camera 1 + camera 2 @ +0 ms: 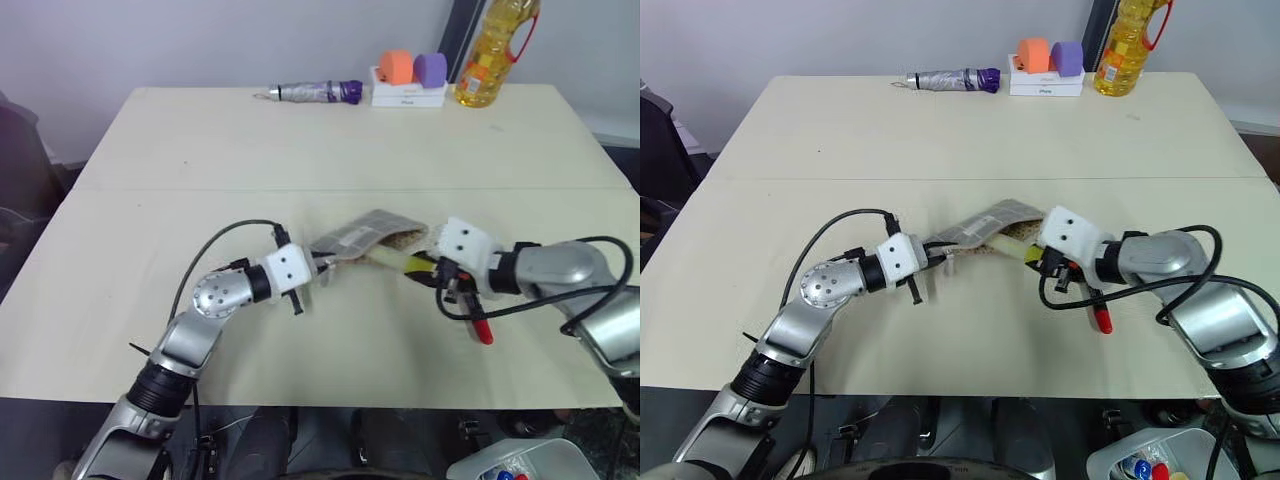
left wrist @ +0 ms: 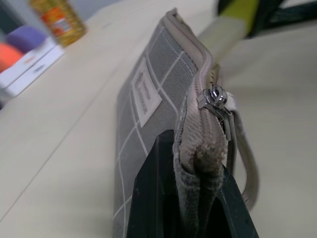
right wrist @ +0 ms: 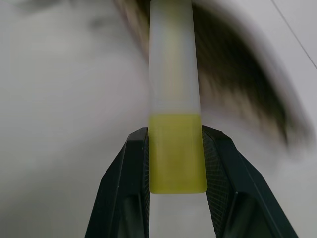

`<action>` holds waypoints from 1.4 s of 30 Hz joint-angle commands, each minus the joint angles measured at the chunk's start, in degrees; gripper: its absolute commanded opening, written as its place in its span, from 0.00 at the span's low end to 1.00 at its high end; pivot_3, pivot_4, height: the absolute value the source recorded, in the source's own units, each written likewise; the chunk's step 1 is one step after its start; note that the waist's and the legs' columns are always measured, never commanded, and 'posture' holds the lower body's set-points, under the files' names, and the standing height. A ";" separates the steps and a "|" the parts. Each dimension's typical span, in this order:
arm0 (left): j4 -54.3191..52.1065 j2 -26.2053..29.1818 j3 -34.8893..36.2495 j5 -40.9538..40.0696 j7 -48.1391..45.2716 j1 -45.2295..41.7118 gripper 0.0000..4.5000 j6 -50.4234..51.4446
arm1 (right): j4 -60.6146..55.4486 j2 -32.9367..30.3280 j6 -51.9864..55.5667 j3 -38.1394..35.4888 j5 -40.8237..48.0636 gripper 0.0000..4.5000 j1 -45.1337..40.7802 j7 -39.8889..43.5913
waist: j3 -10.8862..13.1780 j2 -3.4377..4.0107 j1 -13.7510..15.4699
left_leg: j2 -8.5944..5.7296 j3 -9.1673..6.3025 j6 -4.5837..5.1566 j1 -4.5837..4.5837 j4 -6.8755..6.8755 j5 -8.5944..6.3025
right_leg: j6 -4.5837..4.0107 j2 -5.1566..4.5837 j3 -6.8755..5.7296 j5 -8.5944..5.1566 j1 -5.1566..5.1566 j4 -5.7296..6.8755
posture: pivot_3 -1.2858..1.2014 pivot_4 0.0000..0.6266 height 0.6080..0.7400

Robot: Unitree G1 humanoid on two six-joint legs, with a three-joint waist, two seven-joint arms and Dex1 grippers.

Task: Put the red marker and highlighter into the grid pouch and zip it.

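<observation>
Right gripper [image 3: 174, 163] had its fingers [image 3: 130, 173] part closed on the highlighter's [image 3: 174, 79] yellow cap, pale barrel pointing ahead at the pouch's [image 1: 365, 236] dark mouth. Left gripper [image 2: 195, 193] was clamped tight on the pouch's end seam, close by the zip slider [image 2: 214, 96], holding the fabric up off the table [image 1: 200, 150]; the pull cord [image 2: 246, 163] hung loose beside it. From the head views the pouch stood lifted between the two arms, its open end turned toward the right gripper, the highlighter tip at or just inside the opening; how far in could not be told. Red marker [image 1: 481, 328] lay on the table just under the right wrist, apart from the pouch, not yet loaded. Step in hand looked to be feeding in the highlighter, the first of two items. Next move likely called for keeping the barrel in line with the mouth, pushing on until the cap cleared the zip, then letting go; the left grip would need to hold the mouth steady. Marker and zipping left to do.
</observation>
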 commanded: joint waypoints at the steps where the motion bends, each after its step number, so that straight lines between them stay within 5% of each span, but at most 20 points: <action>1: -2.17 0.32 -1.93 1.10 -1.54 -0.60 0.00 -2.78 | -2.71 3.15 -0.28 2.87 -0.34 0.20 -4.79 0.31 | 0.00 0.00 -0.06 | 0.00 0.00 0.00 0.00 0.00 0.00 | 0.00 0.00 0.00 0.00 -0.01 0.00 | 0.52 0.24 1.00; 4: -2.36 -0.12 -1.74 1.10 -1.25 -0.50 0.00 -2.66 | -2.67 4.47 1.08 2.57 0.75 0.20 -6.29 1.08 | 0.00 0.00 0.08 | 0.00 -0.02 0.00 -0.02 0.00 0.00 | 0.00 -0.01 0.01 0.00 -0.03 0.00 | 0.52 0.24 1.00; 5: -2.42 -0.40 -1.37 0.83 -0.92 -0.41 0.00 -2.29 | -2.70 4.29 1.51 2.01 1.12 0.43 -6.37 1.47 | 0.00 0.00 0.16 | 0.00 -0.03 0.00 -0.03 0.01 0.00 | 0.00 -0.01 0.01 0.00 -0.02 -0.01 | 0.52 0.24 1.00; 10: -2.71 -2.33 0.86 -0.69 1.07 -0.17 0.00 0.65 | -2.21 2.52 0.87 -3.44 2.15 0.99 -4.77 1.70 | 0.02 -0.03 0.25 | -0.04 -0.07 0.00 -0.07 0.03 0.00 | 0.00 -0.03 -0.02 0.00 0.01 -0.06 | 0.52 0.24 1.00; 17: -1.43 -7.56 5.35 -4.47 6.74 -1.36 0.00 8.15 | 0.00 -0.70 4.90 -19.20 5.10 1.00 5.56 0.36 | 0.01 -0.04 0.25 | -0.03 -0.07 0.01 -0.06 0.04 -0.01 | 0.00 -0.01 -0.03 0.00 0.03 -0.04 | 0.52 0.24 1.00; 27: -0.07 -14.08 8.90 -8.19 12.29 -7.48 0.00 15.32 | -3.62 1.11 7.90 -27.65 4.15 1.00 21.99 -5.20 | 0.02 -0.05 0.14 | -0.02 -0.01 0.01 -0.04 0.06 -0.01 | 0.01 0.03 -0.04 0.00 0.03 0.01 | 0.52 0.24 1.00; 31: 4.93 -11.17 4.20 -1.99 11.10 -8.69 0.00 11.32 | -6.06 6.27 11.54 -28.93 8.39 1.00 15.32 -10.04 | 0.01 -0.03 -0.51 | -0.01 0.06 0.01 0.12 0.08 -0.01 | 0.02 0.07 0.01 0.01 0.12 0.07 | 0.52 0.24 1.00; 42: 5.00 -10.52 3.95 -2.79 9.77 -8.32 0.00 10.29 | -10.47 11.38 15.04 -23.66 15.25 1.00 3.19 -15.49 | 0.03 -0.07 0.25 | -0.05 -0.03 0.02 0.13 0.02 -0.01 | 0.02 0.00 0.00 0.01 0.22 -0.09 | 0.52 0.24 1.00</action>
